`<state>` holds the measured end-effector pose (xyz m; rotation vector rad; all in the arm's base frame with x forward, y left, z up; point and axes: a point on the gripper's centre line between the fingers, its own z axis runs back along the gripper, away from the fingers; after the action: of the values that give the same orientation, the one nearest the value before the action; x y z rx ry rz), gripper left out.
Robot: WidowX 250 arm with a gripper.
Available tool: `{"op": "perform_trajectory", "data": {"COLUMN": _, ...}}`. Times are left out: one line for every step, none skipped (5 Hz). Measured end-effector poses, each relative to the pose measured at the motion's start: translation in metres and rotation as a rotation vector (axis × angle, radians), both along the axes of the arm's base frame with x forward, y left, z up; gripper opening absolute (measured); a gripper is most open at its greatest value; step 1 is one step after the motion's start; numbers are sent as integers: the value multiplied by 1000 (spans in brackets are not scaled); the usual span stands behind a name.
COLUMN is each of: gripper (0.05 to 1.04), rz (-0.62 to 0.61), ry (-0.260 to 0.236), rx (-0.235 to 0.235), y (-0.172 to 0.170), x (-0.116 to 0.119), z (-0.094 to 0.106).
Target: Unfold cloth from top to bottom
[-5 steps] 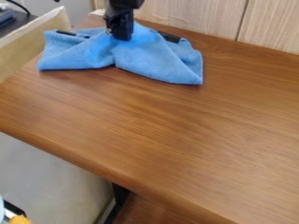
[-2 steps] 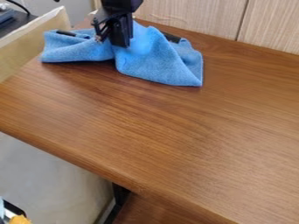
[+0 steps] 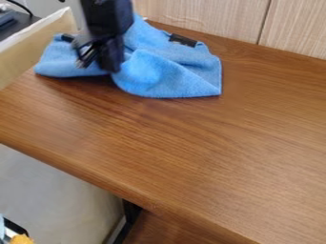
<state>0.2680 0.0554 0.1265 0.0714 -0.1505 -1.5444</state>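
The blue cloth (image 3: 168, 76) is at the back of the table (image 3: 191, 152), on the left side of the view; it is all bunched up, with a big round fold in the middle and a pointy corner out to the right. The gripper (image 3: 98, 67) is right over the left part of the cloth, by the front edge; it is closed and still holding on. There is a dark patch (image 3: 183, 40) at the back of the cloth, and a small black thing (image 3: 66, 37) on the left; I think they may help keep the back down.

The job looks only a little way done; the cloth should come toward the front and lie flat, so the next pull should be low and slow. If the gripper has only a tiny pinch, the cloth could pop out and stay bunched; if it has two layers, both could come along and the fold would not open. A pull on just this side could make the cloth twist, because the right side would lag behind; a hard pull could make the back come loose and slide the whole thing. The left part is close to the pale box (image 3: 19, 52) too, so going too far that way could make it bump or snag.
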Motion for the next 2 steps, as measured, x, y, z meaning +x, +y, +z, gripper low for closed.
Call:
{"op": "perform_trajectory", "data": {"gripper": 59, "rz": 22, "ry": 12, "rx": -22, "y": 9, "x": -23, "z": -5}}
{"op": "perform_trajectory", "data": {"gripper": 59, "rz": 13, "ry": 19, "rx": -69, "y": 12, "x": -39, "z": -16}}
